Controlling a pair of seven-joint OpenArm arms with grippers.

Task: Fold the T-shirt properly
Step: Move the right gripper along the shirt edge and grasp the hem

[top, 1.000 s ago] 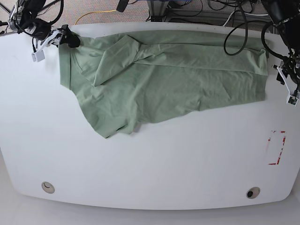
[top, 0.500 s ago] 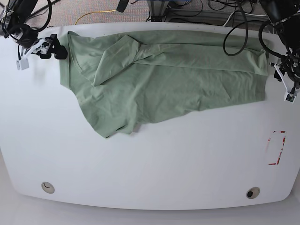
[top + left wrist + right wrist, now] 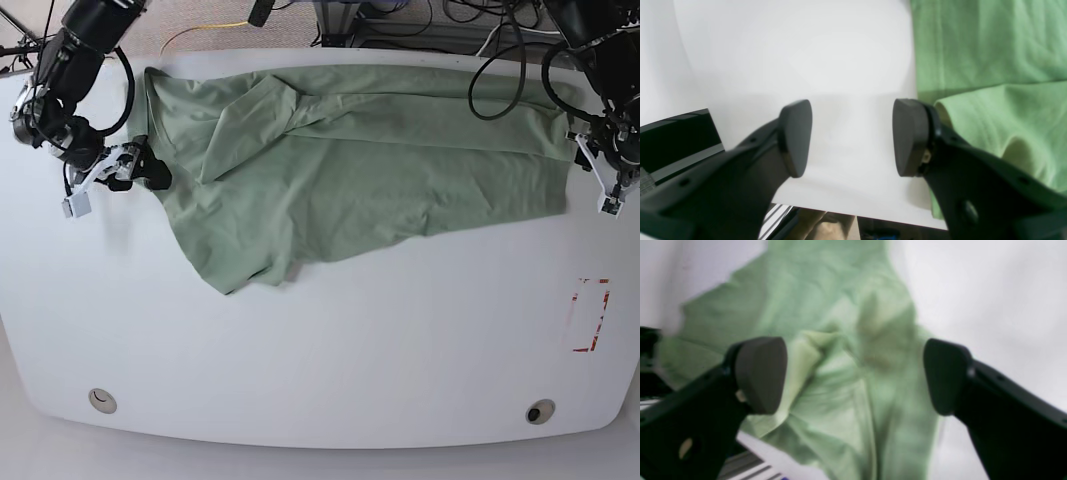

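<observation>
On the far half of the white oval table (image 3: 320,350) lies the large pale sage-green cotton T-shirt (image 3: 370,170), spread wide and crumpled, with one folded flap across its upper left part and a pointed lobe hanging toward the near side at lower left. Its long right edge ends just short of the table's right rim. The cloth's outline matches the frame half a second before, though its far-left edge is now partly hidden where the right arm has arrived.

The right gripper (image 3: 118,172), on the base view's left, has come down from beside the shirt's far-left corner to sit against the left edge of the cloth, lower along the table than before. Its wrist view shows the two dark pads (image 3: 761,373) spread wide apart with rumpled green fabric (image 3: 846,373) below and between them, and nothing pinched; that picture is blurred.

The left gripper (image 3: 600,175), on the base view's right, has shifted slightly inward and now sits just beside the shirt's right edge. In its wrist view the black fingers (image 3: 795,136) stand parted over bare white tabletop (image 3: 790,50), holding nothing, and the right-hand finger is close against the hem of the green fabric (image 3: 990,66).

Near the table's right rim lies a small red-and-white marker (image 3: 590,315), well apart from the shirt.
</observation>
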